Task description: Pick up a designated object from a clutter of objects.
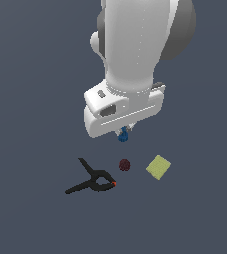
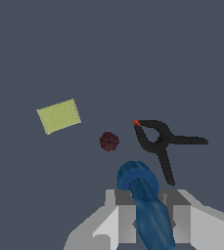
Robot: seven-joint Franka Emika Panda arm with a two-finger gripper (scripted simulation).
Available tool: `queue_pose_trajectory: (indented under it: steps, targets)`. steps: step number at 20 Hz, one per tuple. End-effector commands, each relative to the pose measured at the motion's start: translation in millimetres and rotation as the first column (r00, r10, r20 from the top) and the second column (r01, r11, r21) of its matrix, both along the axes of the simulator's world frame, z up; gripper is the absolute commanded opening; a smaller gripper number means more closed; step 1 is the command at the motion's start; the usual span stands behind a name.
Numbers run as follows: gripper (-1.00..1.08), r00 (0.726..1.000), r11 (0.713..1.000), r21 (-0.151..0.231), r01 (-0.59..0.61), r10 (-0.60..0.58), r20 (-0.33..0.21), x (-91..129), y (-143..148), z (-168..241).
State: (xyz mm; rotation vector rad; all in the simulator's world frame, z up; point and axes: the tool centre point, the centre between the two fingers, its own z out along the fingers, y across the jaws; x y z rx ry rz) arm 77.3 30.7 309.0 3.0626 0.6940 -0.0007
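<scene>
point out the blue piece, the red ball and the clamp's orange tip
blue piece (image 2: 145, 205): wrist view, mid-body, between the fingers.
red ball (image 1: 124, 164): exterior view, centre of the ball.
clamp (image 1: 114, 184): exterior view, on its orange tip.

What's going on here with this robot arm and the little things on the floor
A single robot arm's gripper is shut on the small blue piece, gripped between its fingers. In the exterior view the blue piece shows just under the hand, apart from the other items. The black spring clamp, the dark red ball and the yellow-green square block lie on the grey surface, untouched.
</scene>
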Motion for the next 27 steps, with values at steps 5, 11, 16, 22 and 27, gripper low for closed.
queue_pose_trajectory:
  steps: [5, 11, 16, 22, 27]
  targets:
    - [-1.00, 1.000, 1.000, 0.001, 0.000, 0.000, 0.000, 25.6, 19.9, 28.3]
    - [-1.00, 1.000, 1.000, 0.001, 0.000, 0.000, 0.000, 44.2, 33.7, 48.1]
    - [-1.00, 1.000, 1.000, 0.001, 0.000, 0.000, 0.000, 54.3, 40.8, 58.4]
    - [-1.00, 1.000, 1.000, 0.001, 0.000, 0.000, 0.000, 61.0, 45.2, 65.0]
    - [-1.00, 1.000, 1.000, 0.001, 0.000, 0.000, 0.000, 62.5, 45.9, 66.2]
